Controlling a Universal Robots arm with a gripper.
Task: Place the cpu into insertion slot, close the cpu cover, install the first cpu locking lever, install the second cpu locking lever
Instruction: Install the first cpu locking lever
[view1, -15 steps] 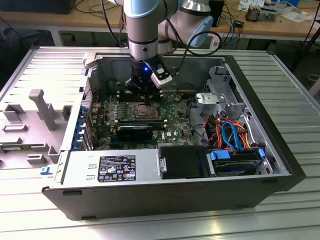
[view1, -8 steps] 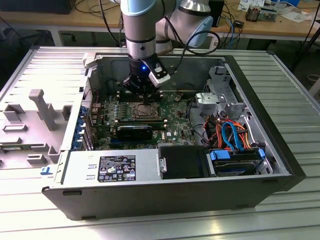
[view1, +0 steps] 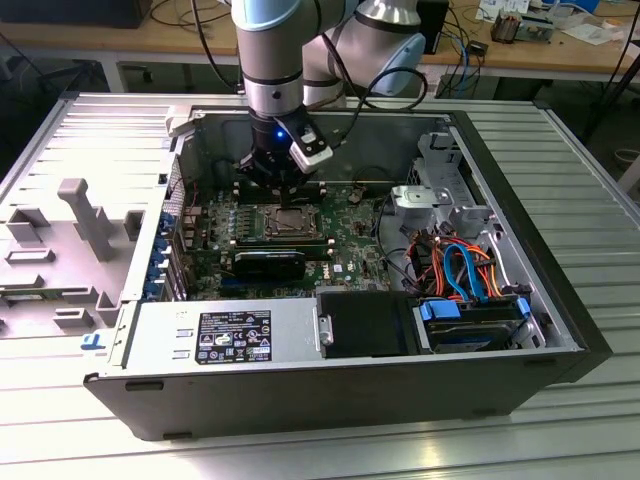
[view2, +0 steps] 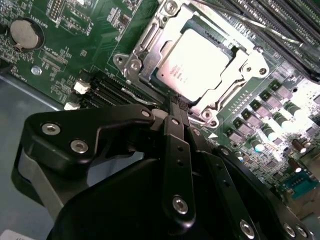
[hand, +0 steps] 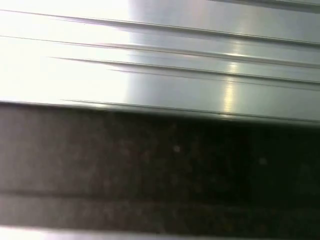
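The first wrist view is hard to read: a pale ribbed metal surface (hand: 165, 55) fills the upper half of the frame and a dark speckled band (hand: 160, 160) the lower half, neither clearly identifiable.

In the second wrist view the gripper (view2: 176, 106) takes up the lower half of the frame. Its black linkages hide the board below, and its fingers meet at a narrow tip, closed together with nothing between them. The tip sits at the lower edge of the insertion slot (view2: 150, 37), just beside the rim; whether it touches the metal cannot be told.

The cpu (view2: 194, 59) lies flat in the slot at the upper centre of that frame, its silver top showing through the window of the cpu cover (view2: 239, 61), which lies down over its edges. A thin lever rod (view2: 220, 11) crosses the upper edge of the frame, cut off at both ends; whether it is latched cannot be told.

In the exterior view the open computer case (view1: 560, 330) spans the frame, holding the green motherboard (view1: 350, 250) at centre, a power supply (view1: 225, 335) along the lower left and a drive with coloured cables (view1: 470, 275) at lower right. The arm (view1: 272, 60) comes down from the top of the frame, and the gripper (view1: 282, 192) stands over the slot (view1: 292, 222), hiding its far edge.
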